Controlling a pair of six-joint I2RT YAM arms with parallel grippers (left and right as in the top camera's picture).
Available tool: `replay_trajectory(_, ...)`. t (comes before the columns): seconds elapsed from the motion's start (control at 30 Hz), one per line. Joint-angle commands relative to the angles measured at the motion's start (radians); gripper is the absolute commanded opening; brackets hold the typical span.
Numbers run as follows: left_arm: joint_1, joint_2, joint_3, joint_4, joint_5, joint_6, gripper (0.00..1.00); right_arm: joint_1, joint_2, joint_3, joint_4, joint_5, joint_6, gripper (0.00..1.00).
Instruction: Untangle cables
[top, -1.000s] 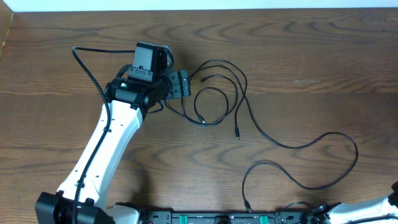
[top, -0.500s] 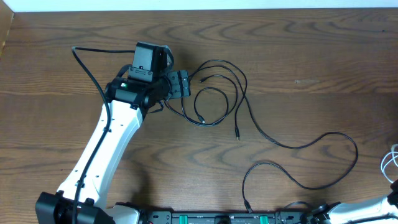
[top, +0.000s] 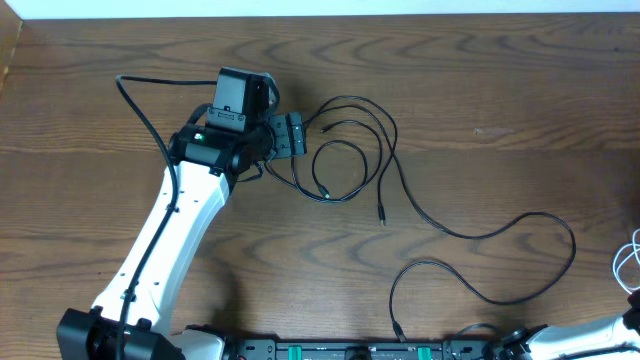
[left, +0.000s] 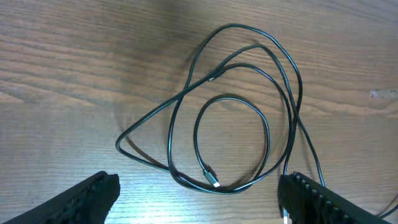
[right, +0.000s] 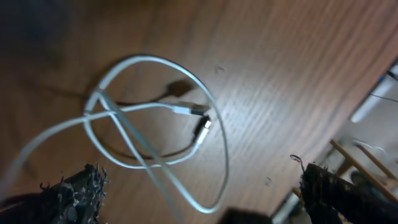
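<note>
**Black cords looped mid-frame, white cord at the right edge**

In the overhead view the black cables (top: 350, 150) lie in overlapping loops just above the centre of the frame. 1 long strand sweeps toward the lower right, curls back, and ends in a small plug (top: 398, 330) at the bottom edge. The left wrist view shows the same loops (left: 236, 118) crossing one another flat on the wood, with 1 plug tip inside the lowest ring.

The white cable (top: 628, 262) shows only at the far right edge overhead. In the right wrist view it forms a crossed loop (right: 149, 137) lying over a dark cord.

The left gripper (top: 290, 135) sits just left of the black loops, its 2 fingers (left: 93, 193) spread wide with nothing pinched. The right gripper (right: 205, 199) hangs above the white loop, equally spread and empty. Everything rests on the wooden table (top: 500, 80).
</note>
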Motion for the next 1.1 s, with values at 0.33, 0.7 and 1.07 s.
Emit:
replay_trajectory(0.33, 0.002, 0.003, 0.019, 0.000, 0.009, -0.002, 0.87, 0.014, -0.005, 0.279, -0.008, -0.354, -0.030, 0.94)
replay_trajectory(0.7, 0.002, 0.003, 0.019, 0.000, 0.009, -0.002, 0.87, 0.229, -0.005, 0.262, -0.057, -0.394, -0.119, 0.93)
replay_trajectory(1.07, 0.002, 0.003, 0.019, 0.000, 0.009, -0.002, 0.87, 0.422, -0.005, 0.015, -0.024, -0.387, -0.223, 0.92)
